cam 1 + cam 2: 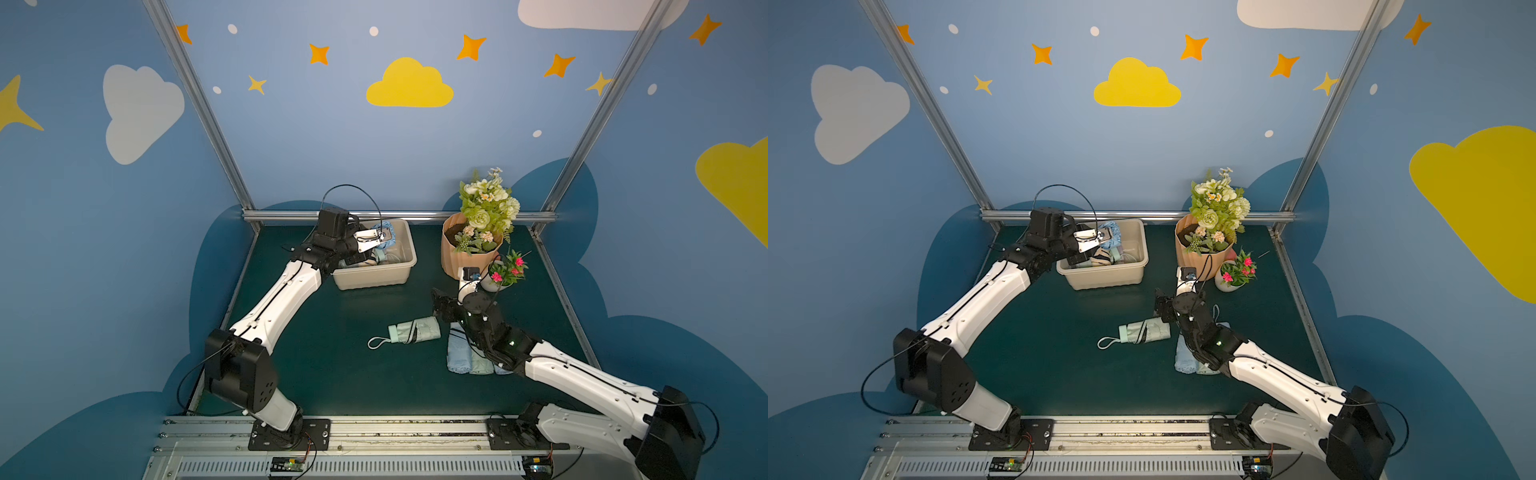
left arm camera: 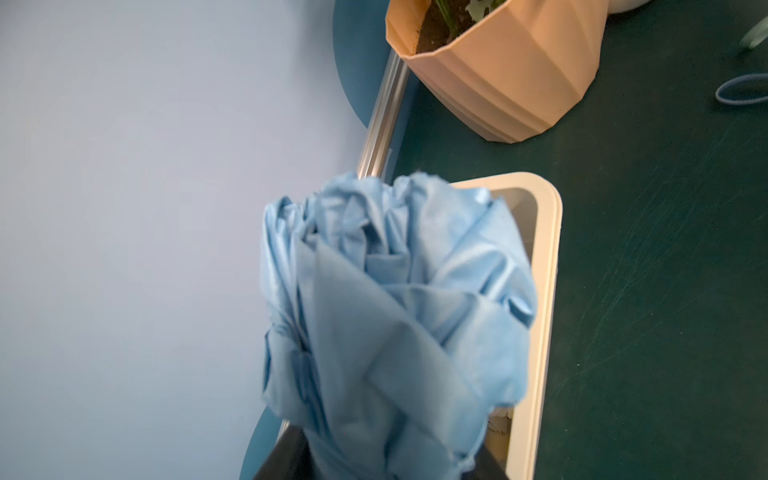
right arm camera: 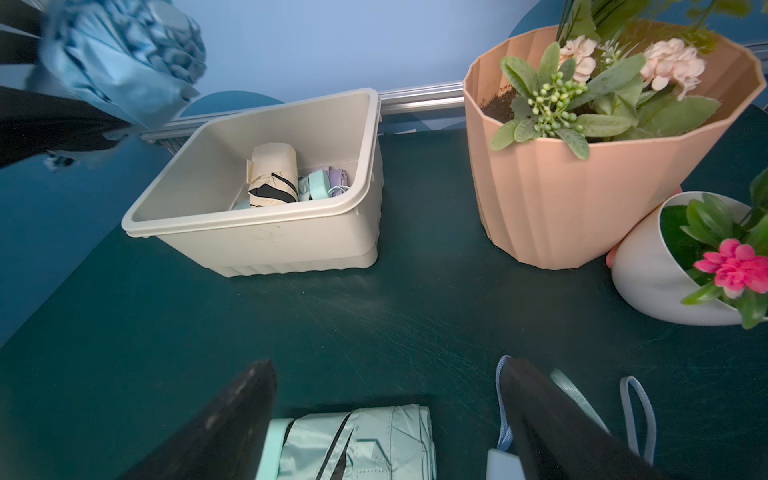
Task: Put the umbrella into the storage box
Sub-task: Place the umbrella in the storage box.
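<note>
Green tabletop point(image 1: 332, 365). Left jaws clamp a blue umbrella point(image 1: 388, 228) over the storage box point(image 1: 374, 278). Right jaws wide, empty, over a mint umbrella point(image 1: 419, 330). Risk: released near the rim, the blue umbrella may topple out.

Left arm point(image 1: 286, 291): base at 7 o'clock, upper link rising toward 1 o'clock, elbow bent, forearm raised, wrist level, pointing to 3 o'clock. Left gripper point(image 1: 376, 241) at 11 o'clock of work area, held aloft, jaws partly closed, clamping blue umbrella point(image 2: 395, 311).

Right arm point(image 1: 582, 374): base at 5 o'clock, stretched low toward 10 o'clock, wrist dipped. Right gripper point(image 3: 388, 365) just right of centre, close to surface, facing 12 o'clock, jaws spread wide, dark fingers point(image 3: 232, 415) well apart, gripping nothing.
</note>
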Controlling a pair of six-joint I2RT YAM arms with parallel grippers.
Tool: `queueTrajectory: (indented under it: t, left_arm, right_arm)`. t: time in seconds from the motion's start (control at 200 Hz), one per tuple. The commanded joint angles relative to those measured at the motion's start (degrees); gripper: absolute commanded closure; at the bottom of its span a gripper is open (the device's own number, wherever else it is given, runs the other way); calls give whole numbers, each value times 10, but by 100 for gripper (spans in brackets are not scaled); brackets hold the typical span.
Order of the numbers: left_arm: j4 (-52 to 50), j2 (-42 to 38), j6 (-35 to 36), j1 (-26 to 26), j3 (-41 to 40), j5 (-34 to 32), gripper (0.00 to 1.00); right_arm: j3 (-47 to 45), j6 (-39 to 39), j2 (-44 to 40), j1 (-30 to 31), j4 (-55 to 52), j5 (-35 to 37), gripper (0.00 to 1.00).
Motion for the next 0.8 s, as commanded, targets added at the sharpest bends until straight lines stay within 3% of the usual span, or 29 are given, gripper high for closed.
queueTrajectory:
  t: [0.0,0.24,0.631,0.726,0.791]
  left_arm:
    - [12,23,36,1,35,6,97]
    - [47,90,41,-2,31,2,96]
    - [139,138,26,-13,-5,-12,93]
    - [147,143,21,-16,-14,-17,90]
    - [142,147,18,-18,-13,-18,81]
  right_arm:
    - [-10,3,-20,-3,4,9,10]
    - [14,7,-42,-3,-45,17,10]
    - [3,6,-59,-4,-32,29,10]
    - [4,2,-56,-4,-26,31,10]
    - [5,0,-53,-3,-22,31,10]
